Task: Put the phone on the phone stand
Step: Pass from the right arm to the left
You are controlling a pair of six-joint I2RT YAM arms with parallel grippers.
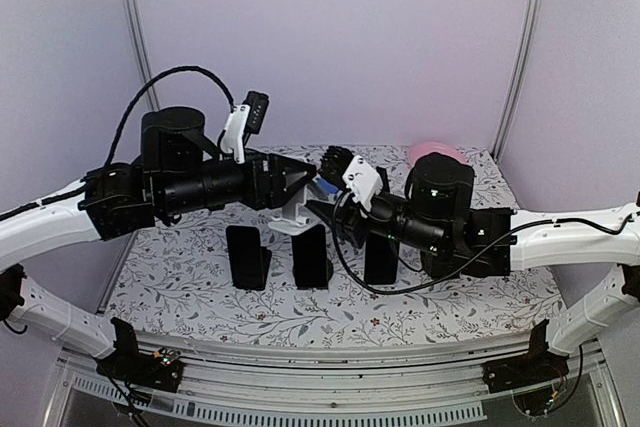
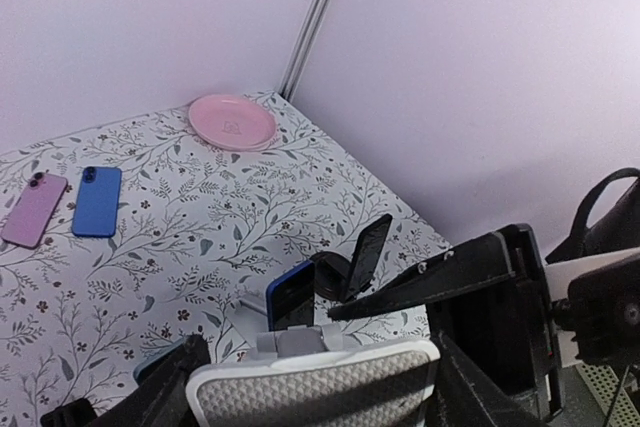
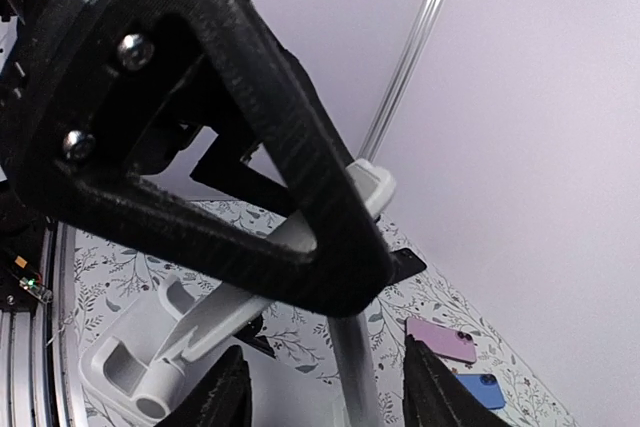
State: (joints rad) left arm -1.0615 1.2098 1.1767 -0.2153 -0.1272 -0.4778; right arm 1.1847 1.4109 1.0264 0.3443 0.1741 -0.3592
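Observation:
My left gripper [image 1: 300,179] is shut on a white phone stand [image 1: 290,215] and holds it above the table's middle. In the left wrist view the stand's textured white plate [image 2: 310,387] fills the gap between my fingers. No phone stands on the stand's grey lip; a blue corner of a phone lying on the table shows from above [image 1: 325,187]. My right gripper [image 1: 328,209] is close against the stand, and one of its black fingers [image 2: 430,282] reaches close to the stand. In the right wrist view this gripper [image 3: 325,392] is open around a thin grey upright edge [image 3: 355,367].
Three dark upright stands [image 1: 312,255] line the near table, and each holds a dark phone [image 2: 362,252]. A pink phone [image 2: 35,209] and a blue phone [image 2: 97,201] lie flat on the floral cloth. A pink plate [image 2: 232,120] sits in the back right corner.

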